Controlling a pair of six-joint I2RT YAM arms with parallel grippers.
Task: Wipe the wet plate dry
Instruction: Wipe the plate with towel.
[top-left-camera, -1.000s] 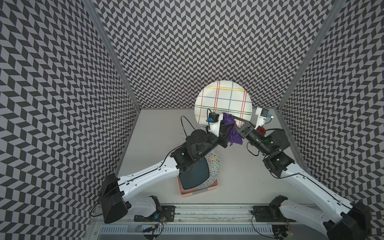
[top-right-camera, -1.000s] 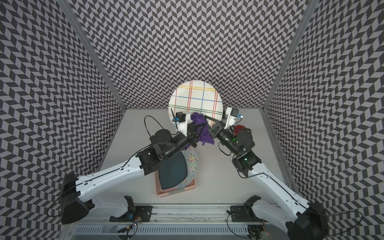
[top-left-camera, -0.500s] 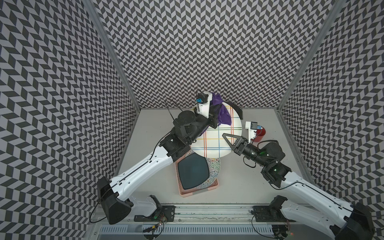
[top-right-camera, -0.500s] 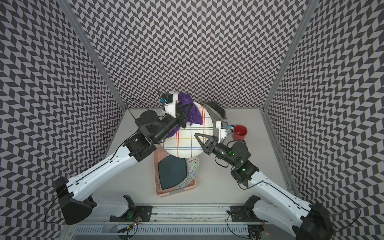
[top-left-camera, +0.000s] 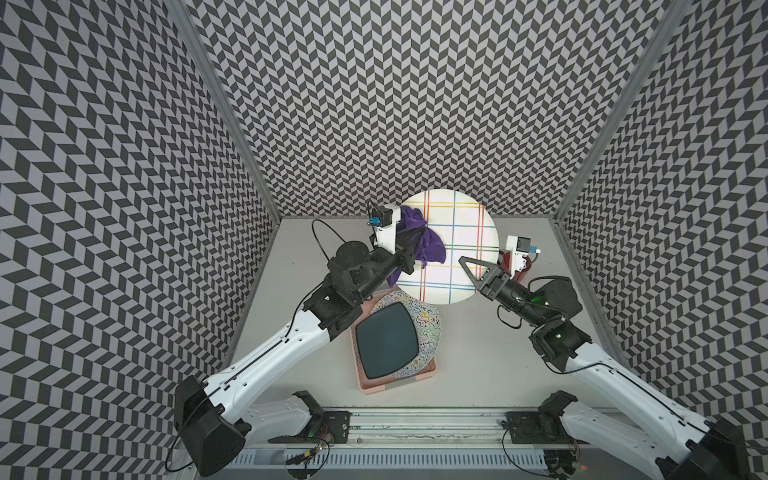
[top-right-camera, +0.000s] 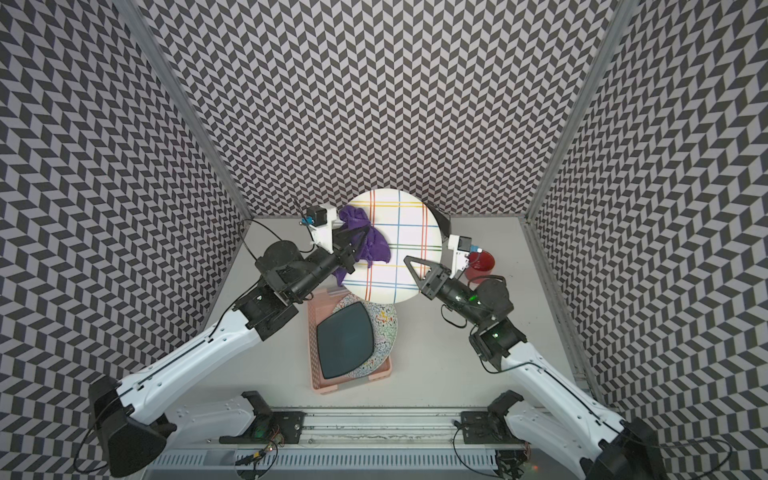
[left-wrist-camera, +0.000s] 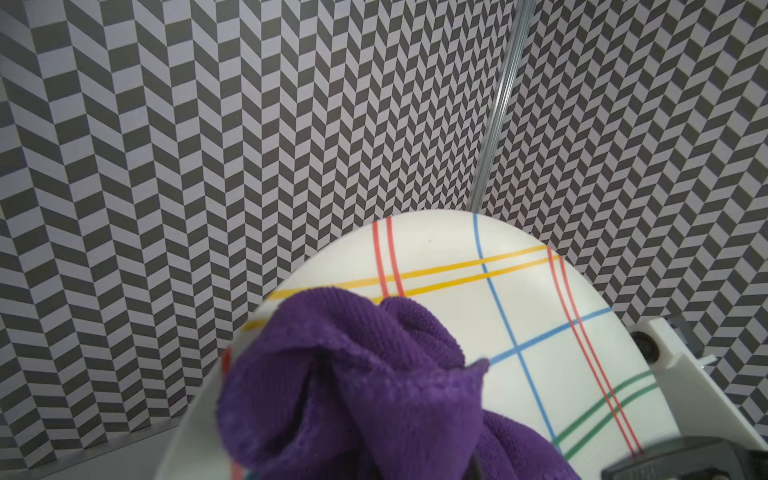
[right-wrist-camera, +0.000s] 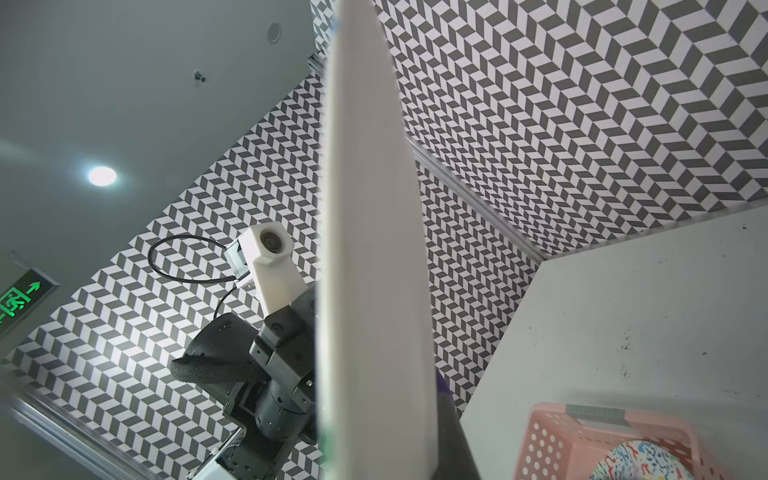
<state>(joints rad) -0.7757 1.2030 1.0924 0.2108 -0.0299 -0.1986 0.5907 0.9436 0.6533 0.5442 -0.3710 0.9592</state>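
Right pincer (top-left-camera: 473, 271) grips the round white colour-striped plate (top-left-camera: 461, 232) aloft. Left pincer (top-left-camera: 415, 246), clamped on a purple microfibre cloth (top-left-camera: 432, 251), presses its face. Wiping looks underway, with little apparently left.

Top views look down; wrist views hug plate (left-wrist-camera: 436, 245).

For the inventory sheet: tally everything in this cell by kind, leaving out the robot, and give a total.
Plates: 3 (striped plate, dark square plate, speckled plate)
Cloths: 1 (purple cloth)
Baskets: 1 (pink basket)
Cups: 1 (red cup)
Other: 1 (black object behind the striped plate)
Total: 7
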